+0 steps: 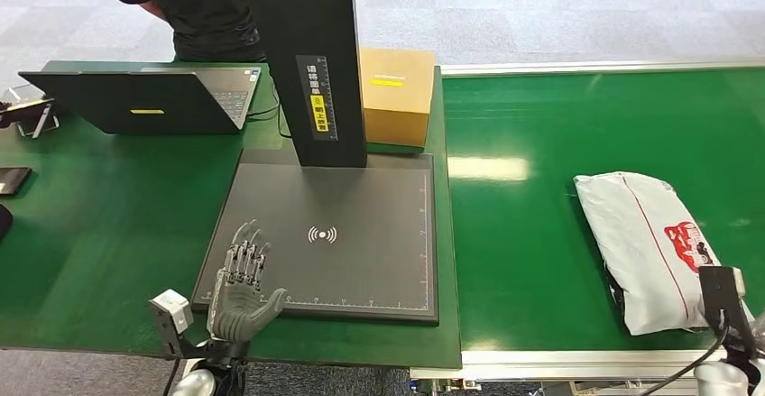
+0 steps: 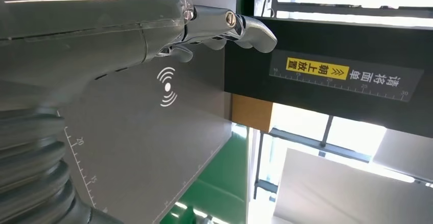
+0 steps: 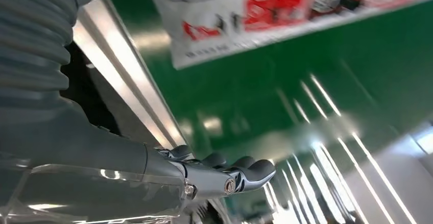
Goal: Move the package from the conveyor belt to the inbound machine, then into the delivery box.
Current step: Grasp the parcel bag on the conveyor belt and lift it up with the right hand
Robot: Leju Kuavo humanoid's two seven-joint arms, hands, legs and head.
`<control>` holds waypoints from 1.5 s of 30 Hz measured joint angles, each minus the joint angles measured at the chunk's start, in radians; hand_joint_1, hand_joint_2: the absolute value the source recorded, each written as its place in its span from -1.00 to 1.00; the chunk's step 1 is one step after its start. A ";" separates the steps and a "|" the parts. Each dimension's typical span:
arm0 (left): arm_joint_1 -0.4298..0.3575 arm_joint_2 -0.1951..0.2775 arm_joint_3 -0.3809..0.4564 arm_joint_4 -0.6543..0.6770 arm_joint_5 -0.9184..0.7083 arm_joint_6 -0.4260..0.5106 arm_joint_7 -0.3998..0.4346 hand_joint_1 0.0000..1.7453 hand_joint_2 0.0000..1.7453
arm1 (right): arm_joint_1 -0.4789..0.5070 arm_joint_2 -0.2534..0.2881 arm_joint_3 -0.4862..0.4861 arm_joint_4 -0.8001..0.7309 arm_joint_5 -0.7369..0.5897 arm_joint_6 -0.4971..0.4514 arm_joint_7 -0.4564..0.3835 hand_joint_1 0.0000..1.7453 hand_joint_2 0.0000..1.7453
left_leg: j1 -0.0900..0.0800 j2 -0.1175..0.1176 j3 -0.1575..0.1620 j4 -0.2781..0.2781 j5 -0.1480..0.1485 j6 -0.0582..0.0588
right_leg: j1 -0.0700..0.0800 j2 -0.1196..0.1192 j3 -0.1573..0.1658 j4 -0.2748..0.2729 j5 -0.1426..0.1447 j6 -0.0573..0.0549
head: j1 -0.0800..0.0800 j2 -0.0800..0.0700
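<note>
So the white plastic mailer bag with red print (image 1: 648,244) is lying flat on the shiny green conveyor belt (image 1: 541,234), down near the belt's front edge on the right side, nobody holding it. In the right wrist view the same bag (image 3: 286,15) sits on the green belt past the metal side rail, and the right hand (image 3: 214,175) is apart from it, fingers stretched out and holding nothing.

The left hand (image 1: 242,280) is up over the front-left corner of the dark grey flat scanner platform (image 1: 361,252), the one with the white wireless symbol in the middle and ruler marks along its edges. Fingers are spread, palm empty. From the left wrist view, the fingers (image 2: 245,27) stick out straight above that platform.

A tall black post with a yellow label (image 1: 311,62) rises from the platform's back edge. Just behind it, at the green table's back right corner, there's a brown cardboard box (image 1: 395,94). An open black laptop (image 1: 153,98) sits toward the table's back left, and a person in a black shirt (image 1: 194,8) stands beyond the far edge.
</note>
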 joint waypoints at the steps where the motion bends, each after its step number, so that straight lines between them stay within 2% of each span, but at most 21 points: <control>1: -0.002 -0.001 0.000 0.001 0.000 -0.004 0.001 -1.00 1.00 | 0.001 -0.006 -0.006 0.024 0.010 0.036 0.029 -1.00 1.00 | 0.000 0.000 0.000 0.000 0.000 0.000 | 0.000 0.000 0.000 0.000 0.000 0.000 | 0.000 0.000; 4: -0.009 -0.001 0.000 0.006 0.001 -0.015 0.002 -1.00 1.00 | 0.008 -0.019 -0.022 0.080 0.034 0.132 0.096 -1.00 1.00 | 0.000 0.000 0.000 0.000 0.000 0.000 | 0.000 0.000 0.000 0.000 0.000 0.000 | 0.000 0.000; 6: -0.014 -0.001 0.001 0.010 0.000 -0.018 0.002 -1.00 1.00 | 0.010 -0.026 -0.031 0.109 0.041 0.160 0.112 -1.00 1.00 | 0.000 0.000 0.000 0.000 0.000 0.000 | 0.000 0.000 0.000 0.000 0.000 0.000 | 0.000 0.000; 18: -0.022 -0.002 0.002 0.024 0.000 -0.020 0.002 -1.00 1.00 | 0.003 -0.045 -0.046 0.157 0.044 0.176 0.120 -1.00 1.00 | 0.000 0.000 0.001 0.001 0.000 0.000 | 0.000 0.000 0.001 0.000 0.000 0.000 | 0.000 0.000; 21: -0.032 -0.002 0.002 0.034 -0.001 -0.025 -0.001 -1.00 1.00 | -0.006 -0.054 -0.053 0.167 0.025 0.279 0.119 -1.00 1.00 | 0.000 0.001 0.001 0.001 0.000 0.000 | 0.000 0.001 0.002 0.000 0.001 0.000 | 0.000 0.000; 24: -0.052 -0.002 0.004 0.050 -0.001 -0.027 -0.008 -1.00 1.00 | -0.021 -0.069 -0.061 0.184 -0.002 0.402 0.071 -1.00 1.00 | 0.000 0.002 0.001 0.001 0.000 0.000 | 0.000 0.002 0.002 0.000 0.002 0.000 | 0.000 0.000; 27: -0.060 -0.002 0.006 0.062 0.003 -0.027 -0.016 -1.00 1.00 | -0.029 -0.069 -0.061 0.191 -0.048 0.528 -0.052 -1.00 1.00 | 0.000 0.005 0.000 0.001 0.000 0.000 | 0.000 0.004 0.002 0.000 0.004 -0.001 | 0.000 0.000; 29: -0.061 -0.002 0.008 0.066 0.006 -0.026 -0.023 -1.00 1.00 | -0.032 -0.062 -0.052 0.188 -0.078 0.546 -0.138 -1.00 1.00 | 0.001 0.006 0.000 0.000 0.000 0.000 | 0.000 0.005 0.002 0.000 0.004 -0.002 | 0.000 0.000; 31: -0.056 -0.002 0.010 0.063 0.006 -0.024 -0.023 -1.00 1.00 | -0.034 -0.030 -0.040 0.145 -0.170 0.511 -0.248 -1.00 1.00 | 0.000 0.006 0.000 0.000 0.002 0.000 | 0.000 0.005 0.001 0.001 0.005 -0.003 | 0.000 0.000; 33: -0.047 -0.002 0.012 0.053 0.007 -0.022 -0.016 -1.00 1.00 | -0.033 0.029 -0.032 0.034 -0.372 0.503 -0.334 -1.00 1.00 | 0.000 0.006 0.000 0.000 0.003 -0.001 | 0.000 0.005 -0.001 0.002 0.005 -0.003 | 0.000 0.000; 35: -0.042 -0.002 0.013 0.047 0.008 -0.019 -0.008 -1.00 1.00 | -0.028 0.086 -0.016 -0.107 -0.588 0.532 -0.348 -1.00 1.00 | 0.001 0.005 -0.001 0.000 0.004 -0.002 | 0.000 0.004 -0.003 0.003 0.005 -0.004 | 0.000 0.000; 37: -0.038 -0.002 0.014 0.046 0.010 -0.015 -0.005 -1.00 1.00 | -0.020 0.131 0.011 -0.235 -0.727 0.555 -0.348 -1.00 1.00 | 0.001 0.004 -0.001 0.000 0.005 -0.002 | 0.000 0.003 -0.003 0.003 0.005 -0.004 | 0.000 0.000; 40: -0.032 -0.002 0.016 0.046 0.013 -0.013 -0.005 -1.00 1.00 | 0.003 0.188 0.046 -0.403 -0.834 0.565 -0.388 -1.00 1.00 | 0.001 0.004 -0.002 -0.001 0.006 -0.003 | 0.000 0.002 -0.004 0.003 0.005 -0.004 | 0.000 0.000; 45: -0.030 -0.002 0.019 0.045 0.018 -0.014 -0.004 -1.00 1.00 | 0.050 0.274 0.091 -0.645 -0.908 0.531 -0.445 -1.00 1.00 | 0.001 0.003 -0.003 -0.002 0.006 -0.004 | 0.000 0.002 -0.005 0.004 0.005 -0.004 | 0.000 0.000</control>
